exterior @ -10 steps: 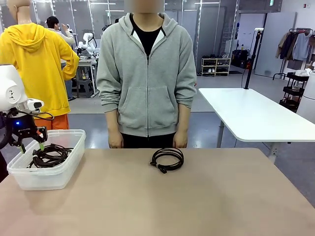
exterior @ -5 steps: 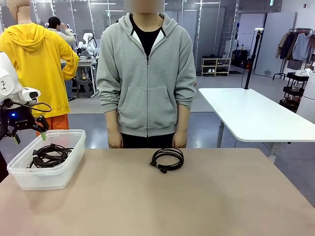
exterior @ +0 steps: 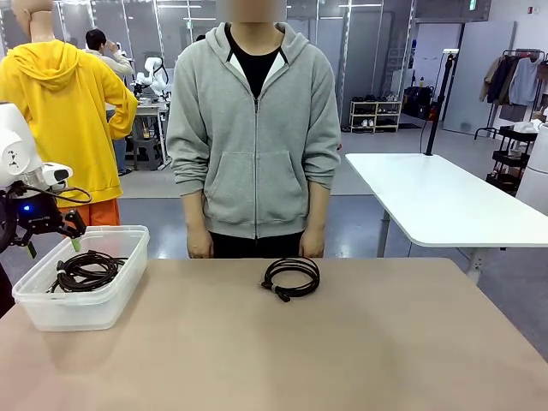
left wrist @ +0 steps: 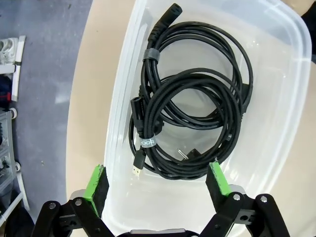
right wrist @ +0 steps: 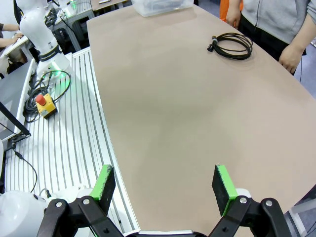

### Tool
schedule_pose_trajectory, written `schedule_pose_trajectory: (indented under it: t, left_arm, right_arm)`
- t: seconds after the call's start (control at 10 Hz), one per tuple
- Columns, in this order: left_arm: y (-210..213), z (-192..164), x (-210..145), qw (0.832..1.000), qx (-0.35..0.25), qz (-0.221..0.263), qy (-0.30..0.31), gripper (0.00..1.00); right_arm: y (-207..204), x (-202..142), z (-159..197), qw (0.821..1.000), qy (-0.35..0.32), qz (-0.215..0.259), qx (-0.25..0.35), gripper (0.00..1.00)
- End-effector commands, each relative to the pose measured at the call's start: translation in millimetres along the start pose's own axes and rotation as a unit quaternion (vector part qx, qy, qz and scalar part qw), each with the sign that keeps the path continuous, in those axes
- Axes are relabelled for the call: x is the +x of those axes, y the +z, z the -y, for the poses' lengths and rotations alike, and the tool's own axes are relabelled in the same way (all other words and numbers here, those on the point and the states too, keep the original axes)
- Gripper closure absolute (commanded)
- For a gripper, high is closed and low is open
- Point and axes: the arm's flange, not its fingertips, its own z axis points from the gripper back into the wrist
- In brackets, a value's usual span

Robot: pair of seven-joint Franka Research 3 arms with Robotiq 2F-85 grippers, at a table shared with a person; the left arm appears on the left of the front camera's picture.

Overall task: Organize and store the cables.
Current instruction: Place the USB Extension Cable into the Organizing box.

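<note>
We see the tan table [exterior: 342, 342] spread across the front view, with a person in a grey hoodie [exterior: 254, 128] standing at its far edge, at twelve o'clock, hands hanging by the tabletop. At nine o'clock on the table sits a clear plastic bin [exterior: 103, 304]. Our left gripper [exterior: 53, 240] hangs above the bin's far left rim, its green-padded fingers spread wide with nothing between them; our left wrist view looks straight down into the bin [left wrist: 123, 89]. Our right gripper [right wrist: 165, 185] is likewise spread wide and empty, over bare tabletop near the table's edge. In the bin lie coiled black cables [left wrist: 192, 118], overlapping, each bound with a strap, plugs showing. One more coiled cable [exterior: 291, 277] lies on the table toward twelve o'clock, just before the person; our right wrist view shows it [right wrist: 231, 45] at one o'clock.
</note>
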Motion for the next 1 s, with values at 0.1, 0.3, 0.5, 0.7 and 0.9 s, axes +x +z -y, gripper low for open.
schedule_pose_trajectory:
  t: [0.1,0.3,0.5,0.7,0.9]
  left_arm:
    - [5.8,1.0,4.0,1.0,0.003,-0.001,0.006,0.0]
    - [5.8,1.0,4.0,1.0,0.003,-0.001,0.006,0.0]
    - [5.8,1.0,4.0,1.0,0.003,-0.001,0.006,0.0]
    - [5.8,1.0,4.0,1.0,0.003,-0.001,0.006,0.0]
    - [5.8,1.0,4.0,1.0,0.003,-0.001,0.006,0.0]
  right_arm:
    - [-0.4,-0.2,0.2,1.0,0.007,0.006,0.0,0.0]
    - [-0.4,-0.2,0.2,1.0,0.007,0.006,0.0,0.0]
    - [-0.4,-0.2,0.2,1.0,0.007,0.006,0.0,0.0]
    - [-0.4,-0.2,0.2,1.0,0.007,0.006,0.0,0.0]
    - [-0.4,-0.2,0.2,1.0,0.007,0.006,0.0,0.0]
